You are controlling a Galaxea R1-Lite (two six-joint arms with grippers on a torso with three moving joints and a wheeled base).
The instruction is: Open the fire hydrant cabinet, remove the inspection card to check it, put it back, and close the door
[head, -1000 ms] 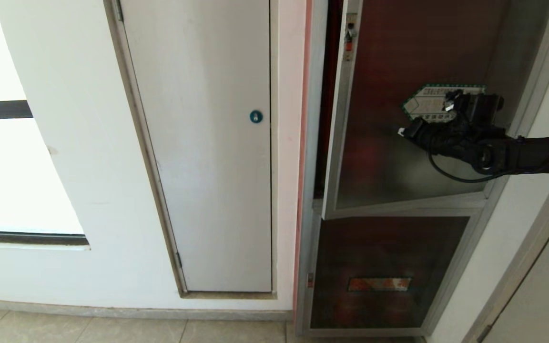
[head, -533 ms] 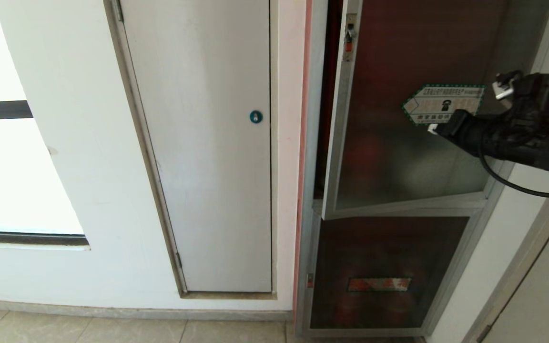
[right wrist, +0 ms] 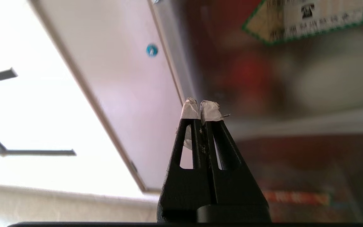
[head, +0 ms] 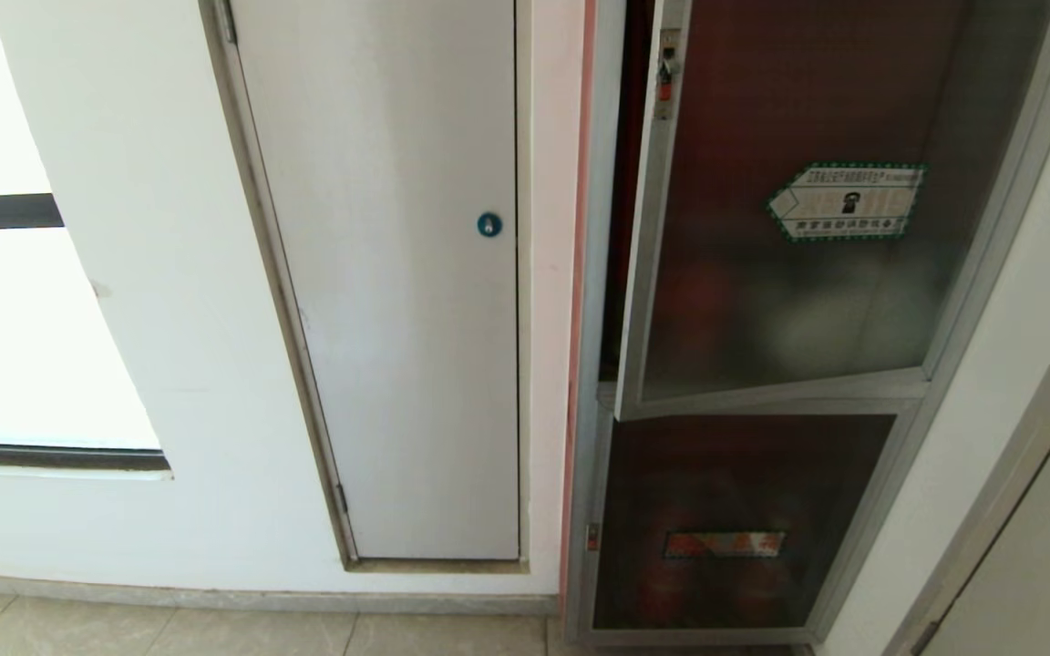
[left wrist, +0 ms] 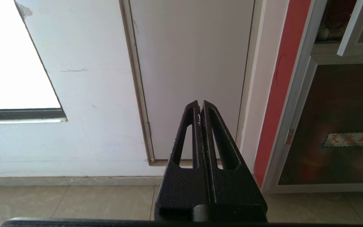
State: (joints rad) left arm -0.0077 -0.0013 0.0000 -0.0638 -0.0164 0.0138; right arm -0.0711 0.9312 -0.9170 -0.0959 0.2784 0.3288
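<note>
The fire hydrant cabinet (head: 591, 364) has a silver frame and stands in the wall at the right. Its dark glass door (head: 789, 301) carries a green-bordered sticker (head: 846, 202) and a small red latch (head: 667, 77). The door hangs slightly ajar, with a dark gap along its left edge. Neither arm shows in the head view. My right gripper (right wrist: 200, 105) is shut and empty, with taped fingertips, and points at the door (right wrist: 263, 78) from a short distance. My left gripper (left wrist: 200, 105) is parked low, shut and empty. The inspection card is hidden.
A plain white door (head: 397, 273) with a blue round lock (head: 489, 224) stands left of the cabinet. Below the ajar door is a smaller dark glass door (head: 744, 483) with an orange label (head: 724, 544). A bright window (head: 15, 337) is at far left, above a tiled floor (head: 215, 633).
My right arm, which reached across the door by the sticker, has drawn back to the right and left the head view. The door stays ajar as before.
</note>
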